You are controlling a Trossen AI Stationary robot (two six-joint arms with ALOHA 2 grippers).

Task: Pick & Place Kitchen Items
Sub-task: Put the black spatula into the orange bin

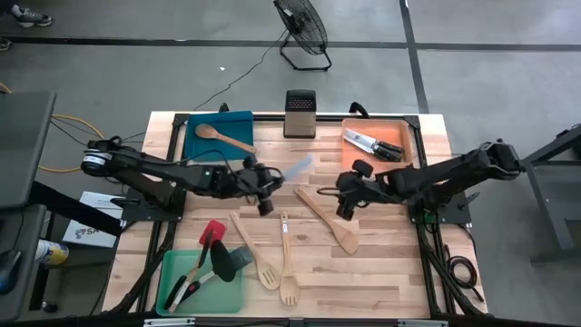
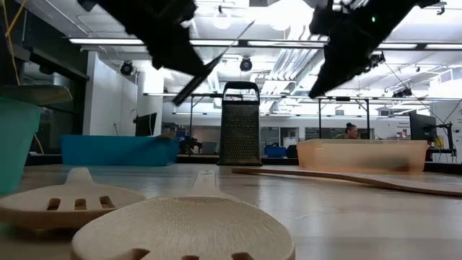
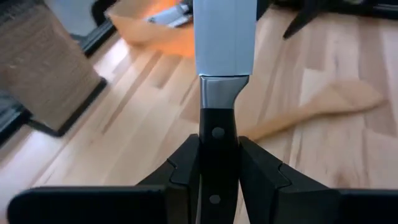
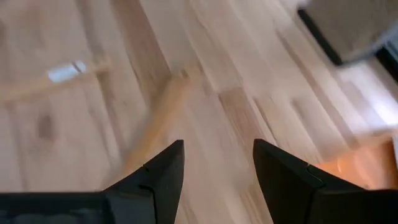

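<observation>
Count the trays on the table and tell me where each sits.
3: blue tray left of the grater, orange tray right of it, green tray at the high view's lower left. None looks hidden.

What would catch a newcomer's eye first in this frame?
The left gripper, raised over the table's middle, is shut on a black-handled steel knife whose blade points toward the flat orange tray. Nearby, the right gripper hangs open above a pale wooden spatula. The upright metal box grater stands at the far edge.
</observation>
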